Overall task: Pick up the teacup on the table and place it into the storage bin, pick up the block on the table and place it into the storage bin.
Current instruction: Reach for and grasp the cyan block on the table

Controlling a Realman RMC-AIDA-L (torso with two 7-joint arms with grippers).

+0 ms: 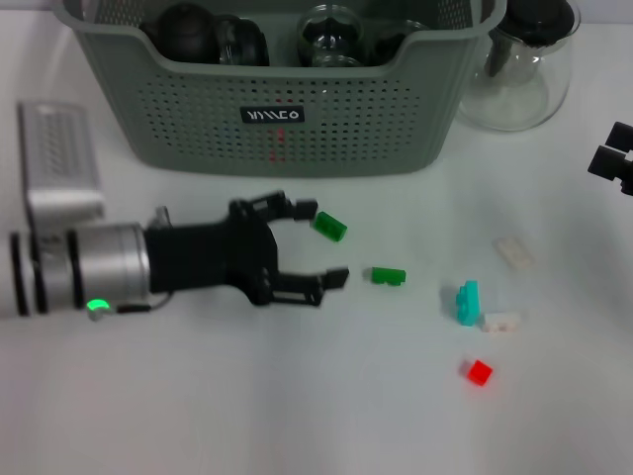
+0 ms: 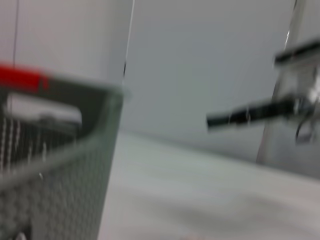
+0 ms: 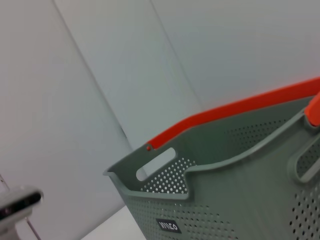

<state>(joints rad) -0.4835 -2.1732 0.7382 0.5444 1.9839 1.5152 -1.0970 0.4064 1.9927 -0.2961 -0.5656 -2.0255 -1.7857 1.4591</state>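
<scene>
The left pincer reaches in over the white surface from the left of the head view, just in front of the bin, with its two black fingers spread apart and nothing between them. One fingertip lies just beside a green block, which sits tilted near the bin's front wall; the other fingertip points at a second green block, a little apart from it. Farther right a teal block touches a small white block, another white block lies nearer the back, and a red block sits alone nearest the front. The grey-green bin stands at the back of the surface, its black label facing forward, and already holds dark and glass vessels; which of them is the teacup cannot be made out. A glass pitcher with a black lid stands just beside the bin's right end. A ribbed grey piece at the left is part of the left arm. The right pincer shows only as a black part at the right edge, well apart from the blocks, and whether its fingers are spread or closed cannot be told. The right wrist view shows the bin from its labelled side, with an orange-red strip along its far rim.
</scene>
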